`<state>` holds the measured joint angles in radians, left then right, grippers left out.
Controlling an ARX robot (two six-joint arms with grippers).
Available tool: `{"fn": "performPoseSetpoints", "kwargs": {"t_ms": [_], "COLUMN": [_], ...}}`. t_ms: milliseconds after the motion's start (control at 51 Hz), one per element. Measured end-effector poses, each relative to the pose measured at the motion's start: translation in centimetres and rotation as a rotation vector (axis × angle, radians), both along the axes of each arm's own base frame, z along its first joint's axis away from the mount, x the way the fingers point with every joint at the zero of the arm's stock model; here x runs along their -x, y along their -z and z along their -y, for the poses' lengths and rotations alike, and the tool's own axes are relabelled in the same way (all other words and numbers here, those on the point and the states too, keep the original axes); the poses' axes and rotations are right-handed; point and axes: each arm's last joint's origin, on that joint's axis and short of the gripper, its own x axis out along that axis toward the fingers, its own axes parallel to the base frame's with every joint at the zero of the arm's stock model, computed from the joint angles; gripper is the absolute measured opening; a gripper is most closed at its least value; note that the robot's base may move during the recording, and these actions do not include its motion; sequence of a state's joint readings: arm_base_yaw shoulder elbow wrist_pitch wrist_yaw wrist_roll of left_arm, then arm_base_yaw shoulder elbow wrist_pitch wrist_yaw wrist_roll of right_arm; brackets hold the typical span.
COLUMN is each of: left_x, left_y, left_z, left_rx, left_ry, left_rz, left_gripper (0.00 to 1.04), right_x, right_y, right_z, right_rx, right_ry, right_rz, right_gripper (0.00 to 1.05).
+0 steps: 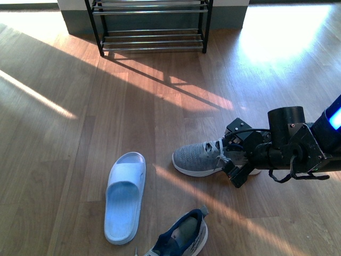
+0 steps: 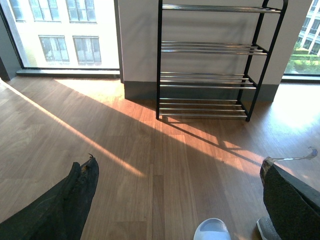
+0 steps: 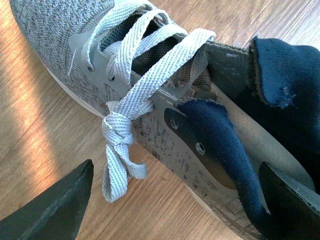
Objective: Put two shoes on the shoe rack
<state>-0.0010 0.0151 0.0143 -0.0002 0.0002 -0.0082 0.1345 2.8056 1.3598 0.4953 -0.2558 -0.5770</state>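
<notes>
Warm wooden plank floor (image 1: 80,133), striped with sunlight, ran up to a wall with windows. You had three shoes in sight: two grey knit lace-up sneakers and one pale blue foam slide sandal (image 1: 125,194). You also had one shoe rack with black uprights and silver rod shelves (image 1: 154,47).

Your right claw (image 1: 237,154) sat low, its two fingers apart and straddling the heel end of the first grey sneaker (image 1: 197,157). In the right wrist view one finger (image 3: 50,210) stood clear of the shoe's side with bare floor between. The other finger sat by the navy collar, and you could not tell whether it touched. The sneaker's toe pointed away from the claw, toward its left.

The second grey sneaker (image 1: 184,240) lay near the claw, on its left and closer to the robot, cut by the front view's lower edge. The slide lay further left, apart from both sneakers.

Your left claw (image 2: 175,200) hung with its fingers wide apart and nothing between them.

The rack stood well apart, ahead of both claws, with open floor all the way to it.
</notes>
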Motion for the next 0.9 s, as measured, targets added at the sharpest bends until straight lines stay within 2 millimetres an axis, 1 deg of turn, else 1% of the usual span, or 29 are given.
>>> {"fn": "performPoseSetpoints", "kwargs": {"t_ms": [78,98,118,177,196,275,314,412,569,628,667,785,902], "left_x": [0.0,0.0,0.0,0.0,0.0,0.0,0.0,0.0,0.0,0.0,0.0,0.0,0.0], "left_y": [0.0,0.0,0.0,0.0,0.0,0.0,0.0,0.0,0.0,0.0,0.0,0.0,0.0], "left_z": [0.0,0.0,0.0,0.0,0.0,0.0,0.0,0.0,0.0,0.0,0.0,0.0,0.0], "left_rx": [0.000,0.000,0.000,0.000,0.000,0.000,0.000,0.000,0.000,0.000,0.000,0.000,0.000], "left_ry": [0.000,0.000,0.000,0.000,0.000,0.000,0.000,0.000,0.000,0.000,0.000,0.000,0.000], "left_rz": [0.000,0.000,0.000,0.000,0.000,0.000,0.000,0.000,0.000,0.000,0.000,0.000,0.000], "left_gripper": [0.95,0.95,0.95,0.95,0.95,0.95,0.95,0.95,0.95,0.95,0.95,0.95,0.95], "right_x": [-0.1,-0.1,-0.1,-0.3,-0.4,-0.6,-0.7,-0.8,-0.7,-0.5,-0.4,0.0,1.2], "right_y": [0.3,0.4,0.6,0.8,0.9,1.2,1.4,1.6,1.7,1.8,1.8,1.5,0.5], "right_z": [0.0,0.0,0.0,0.0,0.0,0.0,-0.1,-0.2,-0.7,-0.9,-0.9,-1.1,-1.0], "right_rx": [0.011,0.013,0.016,0.025,0.030,0.047,0.057,0.065,0.065,0.031,0.013,-0.038,-0.102], "right_ry": [-0.017,-0.018,-0.021,-0.025,-0.027,-0.036,-0.040,-0.053,-0.078,-0.066,-0.046,0.052,0.181], "right_rz": [0.007,0.007,0.010,0.017,0.021,0.027,0.033,0.034,0.039,0.022,0.018,0.015,0.019], "right_gripper": [0.95,0.93,0.88,0.80,0.75,0.61,0.52,0.41,0.13,0.03,0.01,0.01,0.01]}}
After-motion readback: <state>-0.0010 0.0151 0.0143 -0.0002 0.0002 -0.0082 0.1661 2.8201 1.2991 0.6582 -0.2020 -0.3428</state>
